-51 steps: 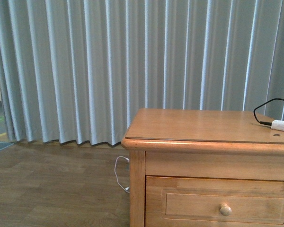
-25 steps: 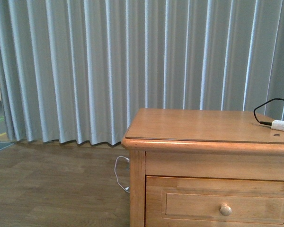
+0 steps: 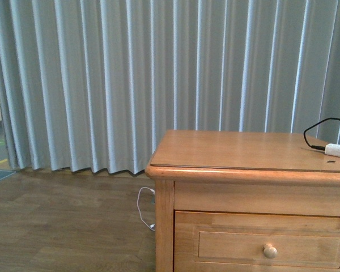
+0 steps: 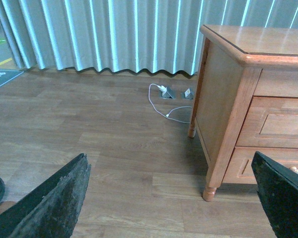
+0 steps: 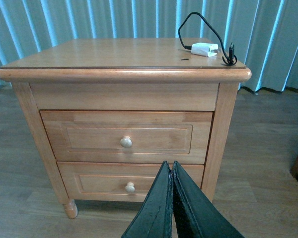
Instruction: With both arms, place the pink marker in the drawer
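Observation:
The pink marker is out of view in all three views. A honey-brown cabinet (image 5: 124,74) stands on the wood floor with two shut drawers. The upper drawer (image 5: 159,130) has a round pale knob (image 5: 125,142), and it shows in the front view (image 3: 238,246) and in the right wrist view. My right gripper (image 5: 170,163) is shut with nothing in it, low in front of the lower drawer (image 5: 99,182). My left gripper (image 4: 169,156) is open and empty over the floor, to the side of the cabinet's front leg (image 4: 209,191).
A white adapter (image 5: 204,49) with a black cable lies on the cabinet top near its right edge, also seen in the front view (image 3: 337,150). Grey curtains (image 3: 130,79) hang behind. A white cable (image 4: 164,106) runs across the floor from floor sockets beside the cabinet.

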### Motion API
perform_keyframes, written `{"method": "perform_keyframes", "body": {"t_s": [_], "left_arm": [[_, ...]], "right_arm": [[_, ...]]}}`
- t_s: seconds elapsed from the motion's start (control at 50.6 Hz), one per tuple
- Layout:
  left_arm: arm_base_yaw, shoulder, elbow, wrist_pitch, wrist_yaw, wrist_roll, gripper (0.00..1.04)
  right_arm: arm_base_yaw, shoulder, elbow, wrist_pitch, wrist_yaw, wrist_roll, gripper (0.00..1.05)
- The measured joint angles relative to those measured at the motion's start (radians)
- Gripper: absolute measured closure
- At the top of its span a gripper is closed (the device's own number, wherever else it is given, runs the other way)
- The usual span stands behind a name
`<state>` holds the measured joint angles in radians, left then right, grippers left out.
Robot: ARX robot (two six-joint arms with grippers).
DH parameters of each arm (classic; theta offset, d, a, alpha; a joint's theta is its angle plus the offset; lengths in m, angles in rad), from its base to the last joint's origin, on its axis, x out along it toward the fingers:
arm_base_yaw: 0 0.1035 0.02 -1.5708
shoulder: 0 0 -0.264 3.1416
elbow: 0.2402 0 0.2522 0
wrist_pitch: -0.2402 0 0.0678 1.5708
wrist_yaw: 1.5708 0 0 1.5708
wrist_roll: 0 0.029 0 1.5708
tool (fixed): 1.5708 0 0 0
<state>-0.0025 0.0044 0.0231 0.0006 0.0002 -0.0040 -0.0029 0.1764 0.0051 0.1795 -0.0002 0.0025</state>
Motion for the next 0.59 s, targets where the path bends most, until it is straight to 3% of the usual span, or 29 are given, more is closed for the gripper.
{"method": "perform_keyframes", "body": {"t_s": [0.118,0.375,0.592], "left_arm": [[0.0,0.0,0.0,0.0,-0.001,0.0,0.06],[0.0,0.0,0.0,0.0,0.0,0.0,0.06],[0.0,0.0,0.0,0.0,0.0,0.0,0.06]], "right_arm": [[0.0,-0.137,0.001,-0.169,0.0,-0.001,1.03],[0.0,-0.172,0.001,-0.179,0.0,-0.001,1.03],[0.0,-0.172,0.001,-0.179,0.0,-0.002,0.61]]}}
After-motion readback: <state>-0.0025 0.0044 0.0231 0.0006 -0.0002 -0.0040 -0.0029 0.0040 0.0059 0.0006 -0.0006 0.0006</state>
